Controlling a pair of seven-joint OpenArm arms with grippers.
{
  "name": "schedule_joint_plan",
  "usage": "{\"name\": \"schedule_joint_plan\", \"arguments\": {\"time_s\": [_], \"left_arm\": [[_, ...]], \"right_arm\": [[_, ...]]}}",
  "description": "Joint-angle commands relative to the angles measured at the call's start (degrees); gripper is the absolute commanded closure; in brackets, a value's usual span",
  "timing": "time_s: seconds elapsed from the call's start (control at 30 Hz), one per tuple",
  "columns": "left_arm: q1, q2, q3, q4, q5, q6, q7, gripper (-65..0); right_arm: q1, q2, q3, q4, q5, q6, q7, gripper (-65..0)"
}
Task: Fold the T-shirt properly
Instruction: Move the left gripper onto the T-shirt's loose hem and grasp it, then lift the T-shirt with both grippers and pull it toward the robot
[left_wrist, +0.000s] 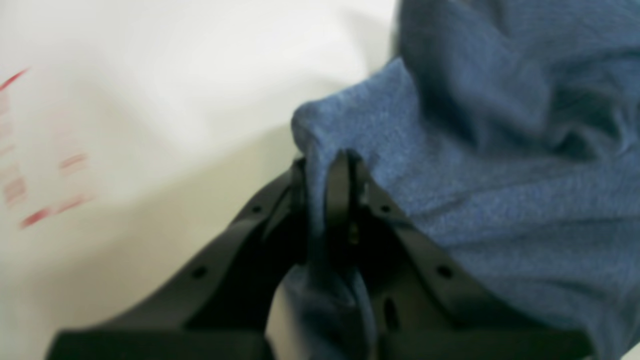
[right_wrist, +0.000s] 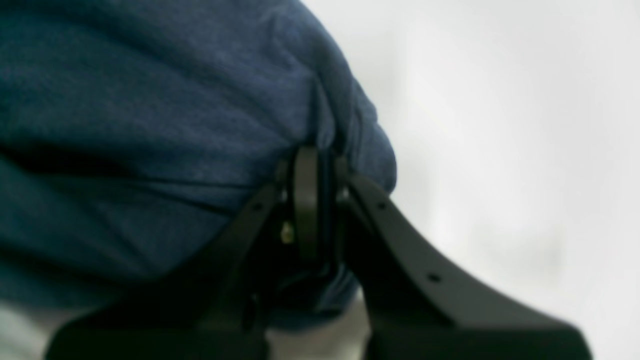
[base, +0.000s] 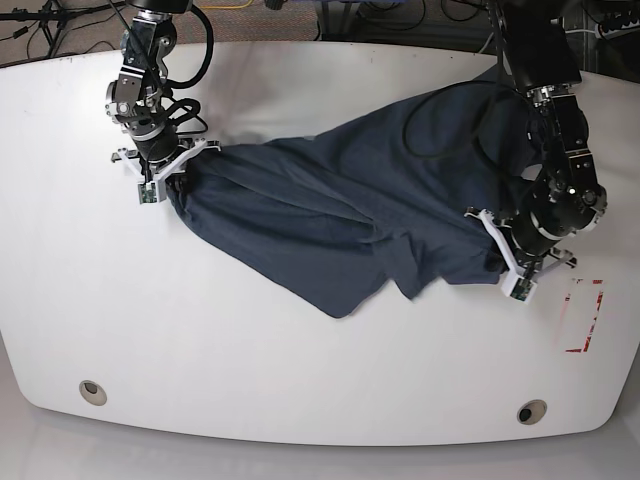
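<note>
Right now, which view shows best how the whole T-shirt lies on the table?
The base view: the T-shirt is stretched rumpled across the white table between both arms. Each wrist view shows only a blurred bunch of blue cloth pinched in shut jaws.

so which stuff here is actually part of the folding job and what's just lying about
Part of the job:
- T-shirt, stretched between the arms
- left gripper, shut on one end of it
- right gripper, shut on the other end

Just there:
- white table
- red markings on the table near the left arm
- two round holes by its near edge
- cables behind the table
</note>
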Motion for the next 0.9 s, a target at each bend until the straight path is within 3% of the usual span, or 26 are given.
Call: {"name": "schedule_joint_plan", "arguments": {"time_s": [0.0,0.43,0.87], "left_arm": [[-1.17,-0.9,-2.11,3.68,-0.08,0.18,1.31,0.0],[-3.46,-0.73,-3.35,7.9,0.01,-1.05,2.37,0.0],[-17.09,-0.55,-3.43,13.52,0.01,-1.05,11.78,0.0]], "right_arm": [[0.34,0.88,0.19,1.74,-1.02,-0.5,-1.72,-3.3],[9.39,3.34,-0.16,2.44,-1.11,-0.41,-2.16,-3.3],[22.84,7.38,-0.34,2.44,-1.02,0.03,-6.55,-3.3]]}}
